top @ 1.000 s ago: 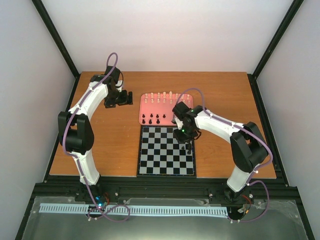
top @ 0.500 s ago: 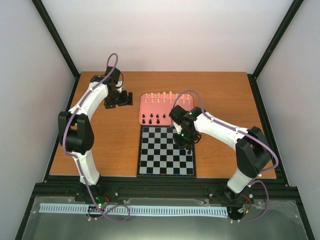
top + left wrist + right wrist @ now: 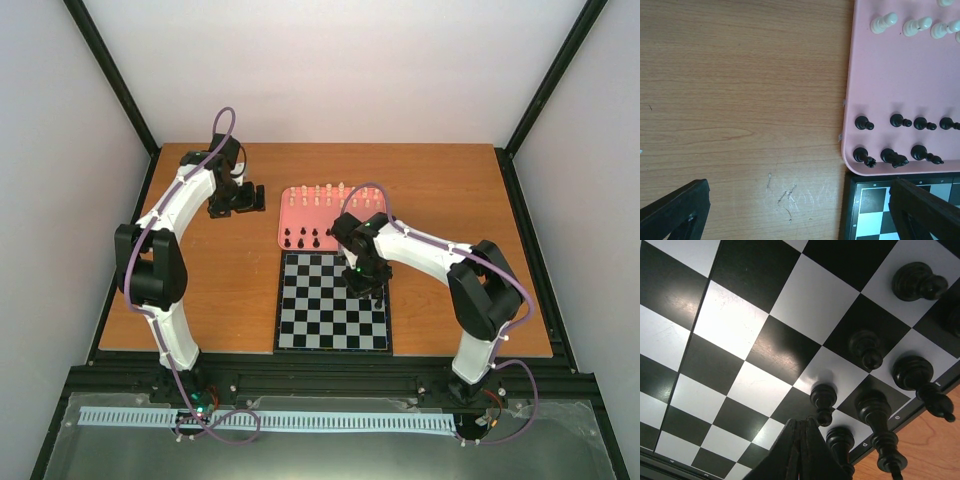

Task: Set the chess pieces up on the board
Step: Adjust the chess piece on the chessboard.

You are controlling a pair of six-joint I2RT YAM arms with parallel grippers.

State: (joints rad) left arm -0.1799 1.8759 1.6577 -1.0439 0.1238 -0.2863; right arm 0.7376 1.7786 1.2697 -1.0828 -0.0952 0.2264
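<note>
The board (image 3: 320, 310) lies at the table's front middle. Several black chess pieces (image 3: 865, 347) stand on squares along its right edge, also seen from the top (image 3: 377, 297). My right gripper (image 3: 366, 283) hangs low over that edge. In the right wrist view its fingers (image 3: 802, 426) are pressed together with nothing between them, the tip just beside a black pawn (image 3: 823, 402). More black pieces (image 3: 895, 157) and cream-white pieces (image 3: 885, 22) stand on the pink tray (image 3: 890, 75). My left gripper (image 3: 237, 197) is open and empty over bare wood left of the tray.
The pink tray (image 3: 300, 215) sits right behind the board, its front rim touching the board's far border (image 3: 865, 200). Bare wooden table (image 3: 740, 100) spreads left of the tray and board. Black frame posts stand at the table's corners.
My right arm has moved a little at the same height over the board's right columns. The left arm has not moved.
</note>
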